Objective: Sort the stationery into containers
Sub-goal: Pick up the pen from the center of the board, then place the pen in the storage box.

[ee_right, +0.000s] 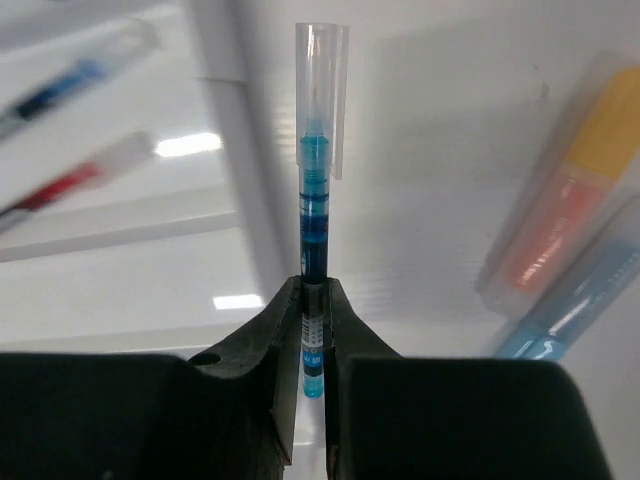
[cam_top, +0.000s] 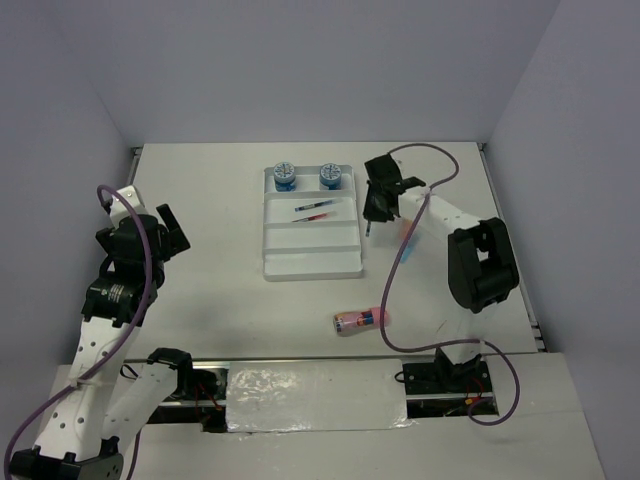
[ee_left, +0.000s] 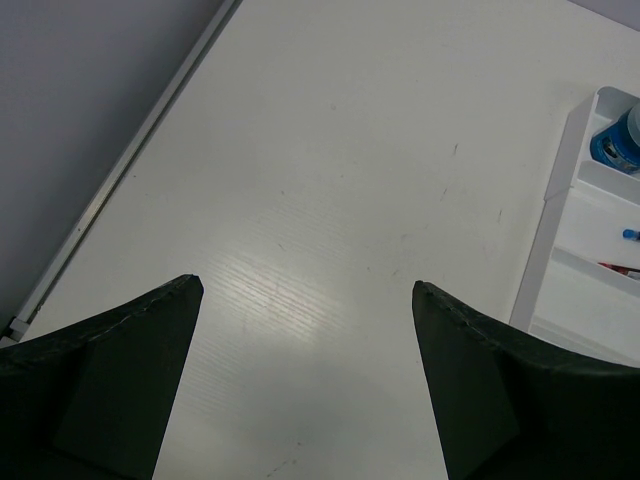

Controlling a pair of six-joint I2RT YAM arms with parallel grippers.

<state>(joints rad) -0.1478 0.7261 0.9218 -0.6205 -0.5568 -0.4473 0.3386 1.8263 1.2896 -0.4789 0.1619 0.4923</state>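
I can read no words or numbers anywhere. The pen (ee_right: 313,210) pinched in my right gripper (ee_right: 314,292) carries a small white label (ee_right: 312,338) with dark marks, possibly characters, but too blurred to make out. The tube (cam_top: 360,320) toward the worktop's (cam_top: 200,300) near edge shows print too small to read.

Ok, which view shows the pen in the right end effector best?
Right wrist: the blue pen stands centre frame, clear cap sharp, clamped in the right end effector. Top external shows only a thin sliver below that end effector; left wrist does not show it.
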